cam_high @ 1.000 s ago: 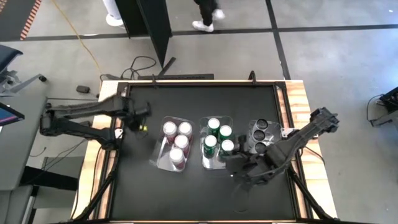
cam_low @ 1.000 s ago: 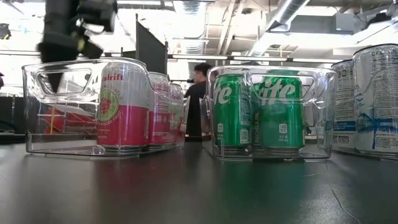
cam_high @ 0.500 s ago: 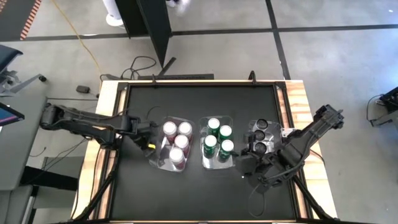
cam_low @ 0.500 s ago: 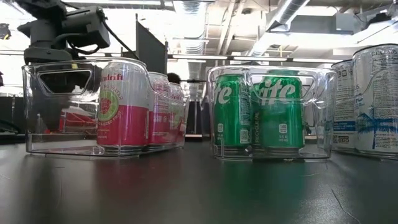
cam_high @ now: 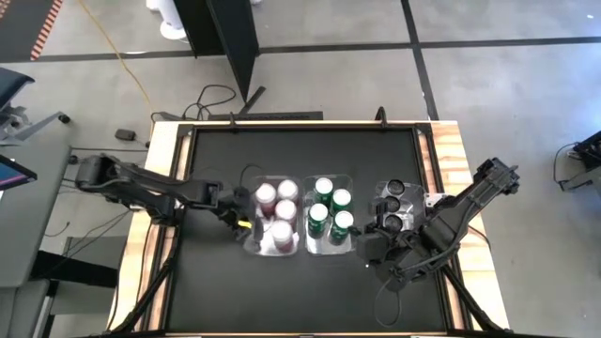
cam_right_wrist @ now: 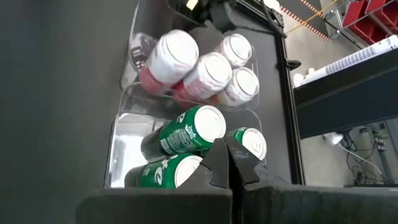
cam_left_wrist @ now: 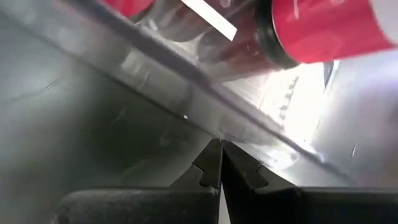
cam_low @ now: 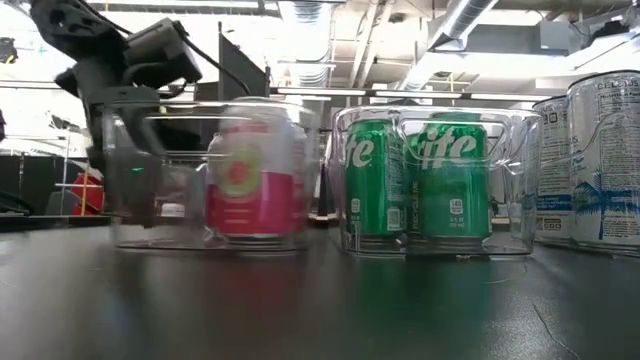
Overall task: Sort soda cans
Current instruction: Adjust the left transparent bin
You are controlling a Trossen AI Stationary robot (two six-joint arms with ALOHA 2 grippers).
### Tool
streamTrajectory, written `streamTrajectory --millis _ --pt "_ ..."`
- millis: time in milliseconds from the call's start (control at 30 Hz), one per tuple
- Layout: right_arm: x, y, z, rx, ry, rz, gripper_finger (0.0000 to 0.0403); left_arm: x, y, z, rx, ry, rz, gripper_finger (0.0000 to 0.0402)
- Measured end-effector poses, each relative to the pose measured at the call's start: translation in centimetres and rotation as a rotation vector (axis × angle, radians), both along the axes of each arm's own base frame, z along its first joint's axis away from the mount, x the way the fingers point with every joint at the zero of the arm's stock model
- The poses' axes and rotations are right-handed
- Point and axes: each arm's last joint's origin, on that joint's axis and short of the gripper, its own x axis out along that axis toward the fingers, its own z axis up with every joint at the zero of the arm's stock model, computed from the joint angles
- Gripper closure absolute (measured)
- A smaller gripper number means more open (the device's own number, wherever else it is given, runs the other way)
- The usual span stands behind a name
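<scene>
On the black table (cam_high: 300,160) stand three clear bins side by side. Pink cans (cam_high: 279,212) fill the left bin (cam_high: 252,242), green cans (cam_high: 327,208) the middle bin (cam_high: 319,250), and white cans (cam_high: 392,205) the right bin (cam_high: 379,191). At the left bin's outer side, the left gripper (cam_high: 239,212) is pressed against the wall with its fingers (cam_left_wrist: 211,163) closed together and gripping nothing; the left wrist view shows their tips right at the clear plastic, a pink can just behind it. That bin now sits touching or nearly touching the middle one, and it is smeared in the low view. On the table's right side, the right gripper (cam_high: 368,248) rests just in front of the green and white bins, also closed and empty.
</scene>
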Motion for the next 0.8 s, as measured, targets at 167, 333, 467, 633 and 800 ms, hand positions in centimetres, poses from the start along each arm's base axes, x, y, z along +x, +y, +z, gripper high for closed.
streamTrajectory --millis 167,333,467,633,800 --pt "0.0 0.0 0.0 0.003 0.0 -0.005 0.0403 2.0 -0.1 -1.3 -0.024 -0.016 -0.02 0.0402" --pt "-0.2 0.0 -0.1 0.004 0.005 -0.01 0.0403 3.5 -0.3 -1.9 -0.01 -0.036 -0.056 0.0401" --pt "-0.2 -0.1 -0.1 0.003 0.013 -0.02 0.0403 3.9 -0.3 -1.8 0.001 -0.036 -0.083 0.0401" --pt "-0.5 -0.3 -0.3 0.0 0.028 -0.037 0.0403 4.0 0.0 -1.6 0.047 -0.048 -0.151 0.0401" --pt "-0.5 -0.3 -0.3 -0.002 0.032 -0.038 0.0403 3.7 1.1 -1.8 0.059 -0.021 -0.152 0.0401"
